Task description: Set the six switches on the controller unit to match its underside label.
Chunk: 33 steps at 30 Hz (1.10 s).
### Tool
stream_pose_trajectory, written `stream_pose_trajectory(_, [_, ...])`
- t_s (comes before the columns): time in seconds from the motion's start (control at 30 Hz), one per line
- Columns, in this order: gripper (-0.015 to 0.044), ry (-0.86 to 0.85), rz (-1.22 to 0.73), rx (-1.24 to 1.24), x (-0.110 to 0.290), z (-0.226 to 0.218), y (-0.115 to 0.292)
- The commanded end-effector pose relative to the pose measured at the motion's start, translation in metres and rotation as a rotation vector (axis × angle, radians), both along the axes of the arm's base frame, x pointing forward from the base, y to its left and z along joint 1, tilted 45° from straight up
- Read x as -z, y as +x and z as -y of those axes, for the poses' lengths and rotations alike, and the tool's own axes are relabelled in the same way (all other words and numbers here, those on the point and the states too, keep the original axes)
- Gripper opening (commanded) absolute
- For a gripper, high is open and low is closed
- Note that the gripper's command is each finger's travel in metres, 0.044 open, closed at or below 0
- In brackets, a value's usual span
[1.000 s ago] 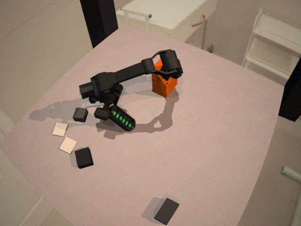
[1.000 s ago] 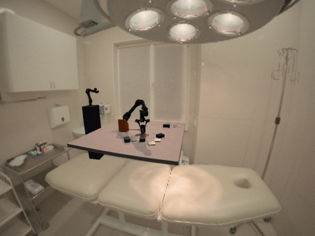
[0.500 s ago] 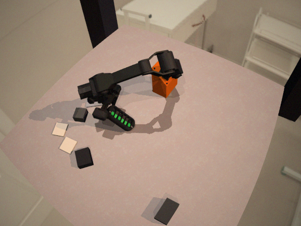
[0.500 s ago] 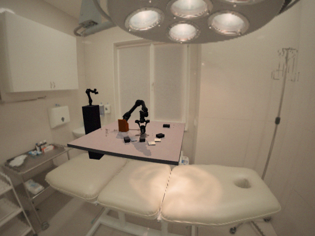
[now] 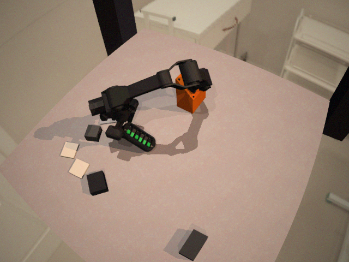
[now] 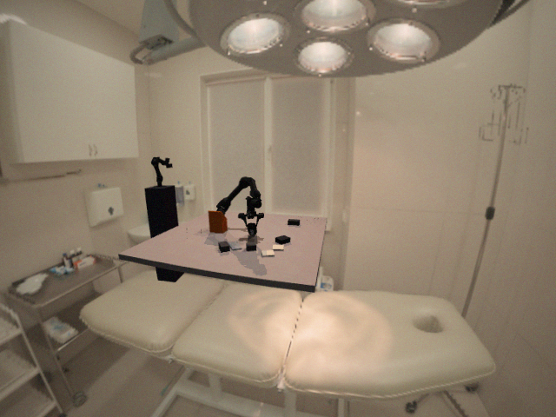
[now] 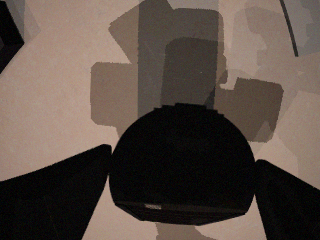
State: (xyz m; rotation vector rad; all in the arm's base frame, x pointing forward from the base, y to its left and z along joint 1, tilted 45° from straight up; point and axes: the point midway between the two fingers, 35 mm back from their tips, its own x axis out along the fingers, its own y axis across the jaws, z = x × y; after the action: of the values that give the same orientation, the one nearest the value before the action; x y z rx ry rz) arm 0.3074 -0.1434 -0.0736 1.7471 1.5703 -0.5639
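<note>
The dark grey controller unit (image 5: 138, 137) (image 7: 183, 160) has a row of green switch ends showing along its top in the top view. It is held up clear of the table (image 5: 225, 158), rolled somewhat to one side. My gripper (image 5: 122, 130) (image 6: 251, 233) (image 7: 186, 162) is shut on the unit's rounded end, with one finger on each side. In the wrist view the unit's end fills the gap between the fingers. The label on its underside shows only as a small pale patch at the unit's lower edge.
A dark cube (image 5: 93, 132) lies just left of the gripper. Two pale tiles (image 5: 69, 149) (image 5: 78, 167) and a black box (image 5: 97, 182) lie further left and nearer. A flat black block (image 5: 193, 244) lies near the front edge. The arm's orange base (image 5: 189, 99) stands behind.
</note>
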Motion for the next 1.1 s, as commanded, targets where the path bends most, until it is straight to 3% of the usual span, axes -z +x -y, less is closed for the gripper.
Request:
stream_pose_trajectory(0.0, [0.0338,0.011,-0.006,-0.011,0.005,-0.004,0.001])
stream_pose_trajectory(1.07, [0.0338,0.011,-0.005,-0.011,0.029,-0.004,0.006])
